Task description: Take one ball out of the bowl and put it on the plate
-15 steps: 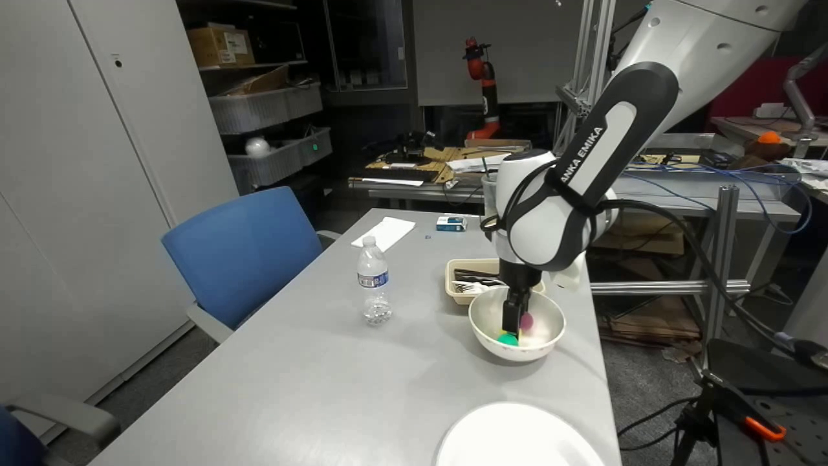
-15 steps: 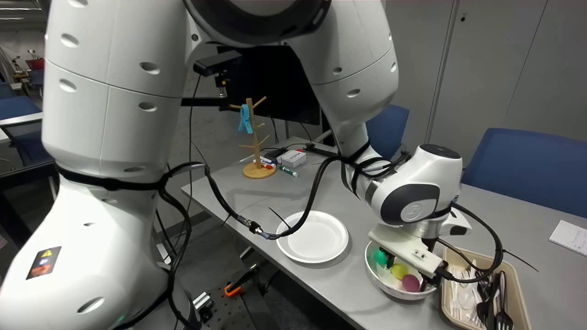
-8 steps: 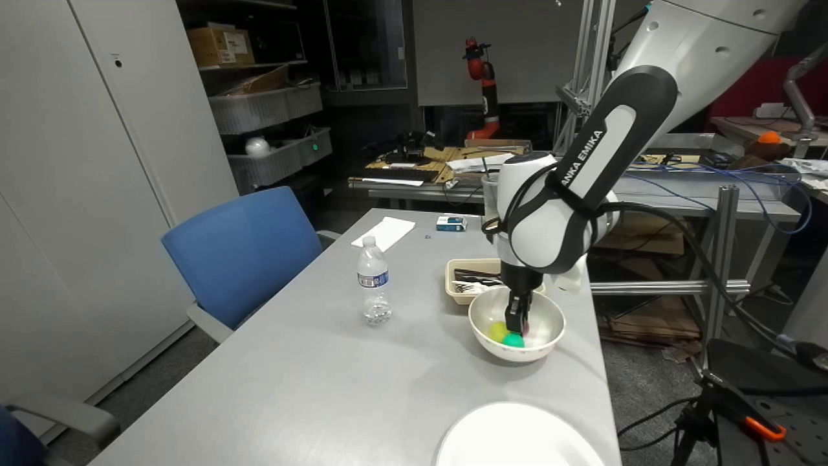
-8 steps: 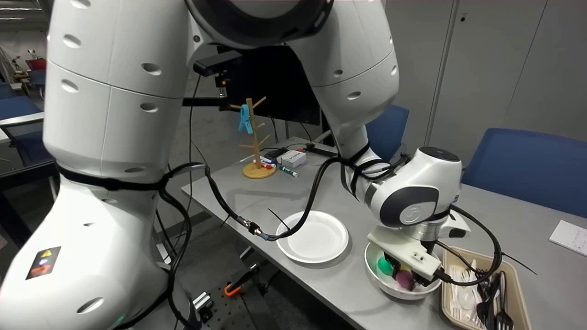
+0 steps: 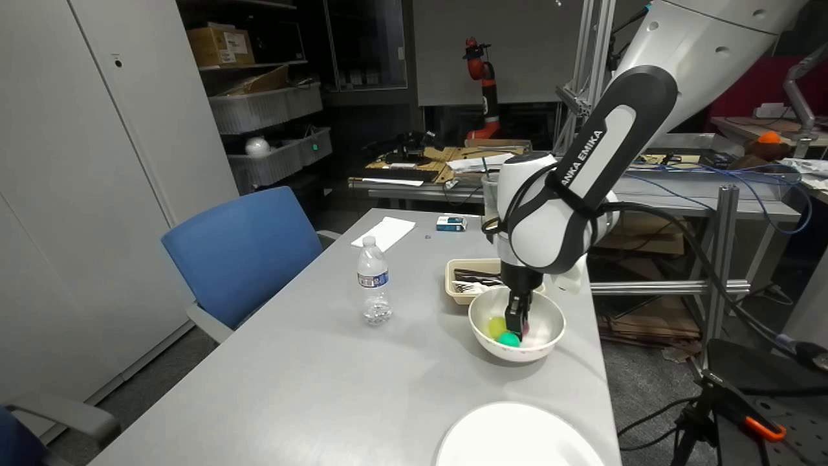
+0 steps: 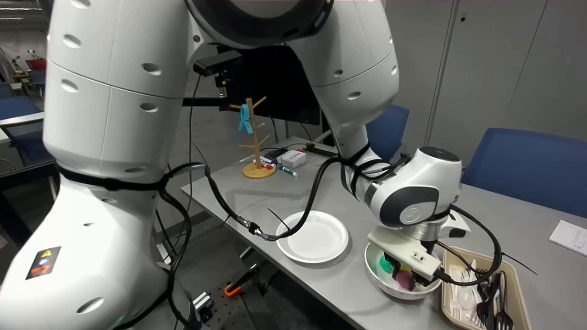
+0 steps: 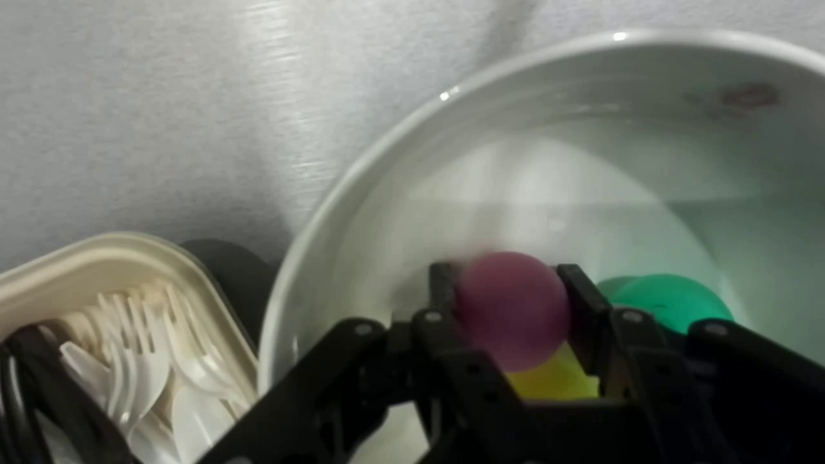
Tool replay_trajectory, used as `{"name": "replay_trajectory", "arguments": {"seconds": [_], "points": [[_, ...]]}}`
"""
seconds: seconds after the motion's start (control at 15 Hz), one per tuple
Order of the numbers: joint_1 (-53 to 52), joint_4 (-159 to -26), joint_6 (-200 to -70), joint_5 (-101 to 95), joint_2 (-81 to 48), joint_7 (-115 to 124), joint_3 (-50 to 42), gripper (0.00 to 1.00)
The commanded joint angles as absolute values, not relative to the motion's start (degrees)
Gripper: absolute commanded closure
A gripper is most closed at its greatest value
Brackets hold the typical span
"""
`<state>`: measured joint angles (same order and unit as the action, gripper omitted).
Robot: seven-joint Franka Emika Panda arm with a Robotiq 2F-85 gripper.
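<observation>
In the wrist view the pinkish-magenta ball [image 7: 512,316] sits between both fingers of my gripper [image 7: 506,277], which is shut on it. The ball is still inside the white bowl [image 7: 361,171], below the rim level. A green ball [image 7: 677,299] lies just outside the right-hand finger, and part of a yellow ball [image 7: 554,380] shows beneath. An exterior view shows the gripper [image 5: 516,335] reaching down into the bowl [image 5: 548,320], with most of the magenta ball hidden behind it. The flat white plate [image 6: 312,238] bears nothing and stands beside the bowl.
A beige tray [image 6: 520,295] of plastic cutlery stands close against the bowl. A water bottle [image 5: 373,285] is upright on the table. A wooden peg stand [image 6: 251,137], markers and a small box [image 6: 293,158] are beyond the plate. A cable hangs over the plate's edge.
My gripper has closed from wide open onto the magenta ball, after dropping slightly. The balls shifted in the bowl; the yellow one came into view in an exterior view. The plate has not moved.
</observation>
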<state>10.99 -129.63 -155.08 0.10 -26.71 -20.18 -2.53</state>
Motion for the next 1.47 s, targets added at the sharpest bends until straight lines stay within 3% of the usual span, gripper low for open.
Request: {"name": "replay_trajectory", "arguments": {"seconds": [0.0, 0.87, 1.4], "points": [[11.6, -129.93, -156.25, -0.94, -26.84, -20.04, -2.08, 0.82], [7.92, -131.6, -138.85, -0.57, -14.14, -21.03, -0.76, 0.82], [5.07, -134.19, -137.23, 3.37, -10.91, -26.25, 4.17, 0.82]]}}
